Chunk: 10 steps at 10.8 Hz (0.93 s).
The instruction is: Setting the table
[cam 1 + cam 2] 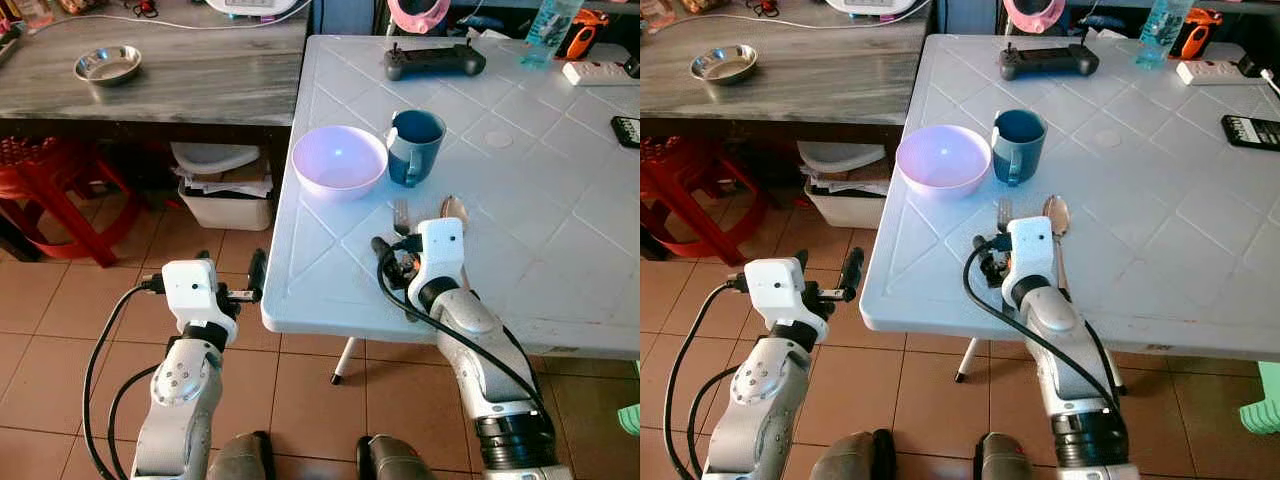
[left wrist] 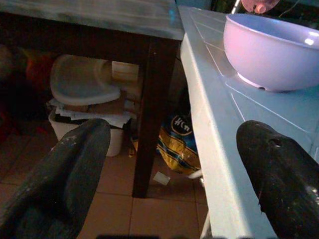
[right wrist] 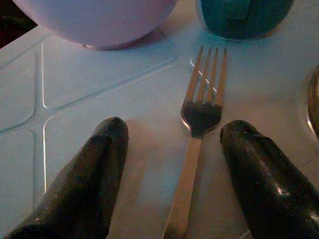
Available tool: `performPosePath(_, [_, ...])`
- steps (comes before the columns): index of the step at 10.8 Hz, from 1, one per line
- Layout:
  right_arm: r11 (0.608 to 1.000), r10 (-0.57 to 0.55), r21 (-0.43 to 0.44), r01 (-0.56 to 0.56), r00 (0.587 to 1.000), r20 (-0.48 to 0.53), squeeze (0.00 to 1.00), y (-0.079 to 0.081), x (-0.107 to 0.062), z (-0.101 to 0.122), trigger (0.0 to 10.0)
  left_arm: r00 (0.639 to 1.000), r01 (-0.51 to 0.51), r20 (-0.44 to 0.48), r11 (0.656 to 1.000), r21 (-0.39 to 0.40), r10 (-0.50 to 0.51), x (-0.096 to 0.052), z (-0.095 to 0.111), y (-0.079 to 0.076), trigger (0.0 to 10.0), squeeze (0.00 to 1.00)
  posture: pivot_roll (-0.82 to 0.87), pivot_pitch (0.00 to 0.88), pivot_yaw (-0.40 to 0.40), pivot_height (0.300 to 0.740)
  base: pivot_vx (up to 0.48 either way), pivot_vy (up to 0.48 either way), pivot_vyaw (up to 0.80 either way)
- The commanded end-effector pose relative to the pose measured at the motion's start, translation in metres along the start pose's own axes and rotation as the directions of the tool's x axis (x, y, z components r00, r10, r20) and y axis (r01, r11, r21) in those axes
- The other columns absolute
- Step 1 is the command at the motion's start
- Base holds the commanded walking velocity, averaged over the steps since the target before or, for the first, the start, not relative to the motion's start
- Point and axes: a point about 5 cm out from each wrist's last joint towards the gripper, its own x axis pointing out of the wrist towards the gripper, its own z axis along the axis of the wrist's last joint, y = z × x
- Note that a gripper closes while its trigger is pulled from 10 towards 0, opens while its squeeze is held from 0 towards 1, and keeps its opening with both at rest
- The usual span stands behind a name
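At the bottom of the frame the two silver arms reach forward. The right gripper (image 3: 174, 164) sits low over the white tabletop (image 1: 560, 250), its black fingers (image 3: 84, 179) spread apart with the fork (image 3: 197, 134) lying flat between them, not yet held. The fork points its tines toward the teal mug (image 1: 415, 145) at centre frame; the spoon (image 1: 1056, 215) lies just beside it on the right, and the lilac bowl (image 1: 339, 160) stands left of the mug, near the table's left edge.

This looks like the cutlery step of laying the place: either the fork is about to be picked up or it is being left here, and I cannot tell which. A grasp would call for closing on the thin handle, which lies flush on the surface and may slip.

The left gripper (image 2: 174, 164) hovers open off the table's left edge, at lower left, above the tiled floor.

Further off, toward the top, lie a game controller (image 1: 434, 62), a power strip (image 1: 598, 72) and a bottle (image 1: 549, 28); a steel dish (image 1: 107, 64) rests on the grey counter at upper left.
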Motion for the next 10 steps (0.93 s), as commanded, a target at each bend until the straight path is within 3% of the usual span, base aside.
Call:
performPosePath(1, [1.000,0.008,0.024,-0.005,0.990,-0.141,0.00,-0.002,-0.001,-0.026,0.0,0.999,0.040,-0.017,0.999,-0.008,-0.040,-0.004,-0.001,-0.002,10.0,0.00,0.00,0.162,0.046,0.740,0.000,0.000,0.00])
performPosePath(7, [0.997,0.019,0.082,0.005,0.956,-0.292,0.00,-0.004,-0.006,-0.048,0.0,0.966,0.255,-0.020,0.964,-0.077,-0.257,-0.014,0.002,-0.020,10.0,0.00,0.00,0.165,0.047,0.740,0.000,0.000,0.00])
performPosePath(10, [0.994,-0.014,0.098,0.053,0.932,-0.362,0.00,-0.007,-0.011,-0.058,0.0,0.964,0.262,-0.024,0.964,-0.055,-0.263,-0.014,0.002,-0.020,10.0,0.00,0.00,0.166,0.048,0.740,0.000,0.000,0.00])
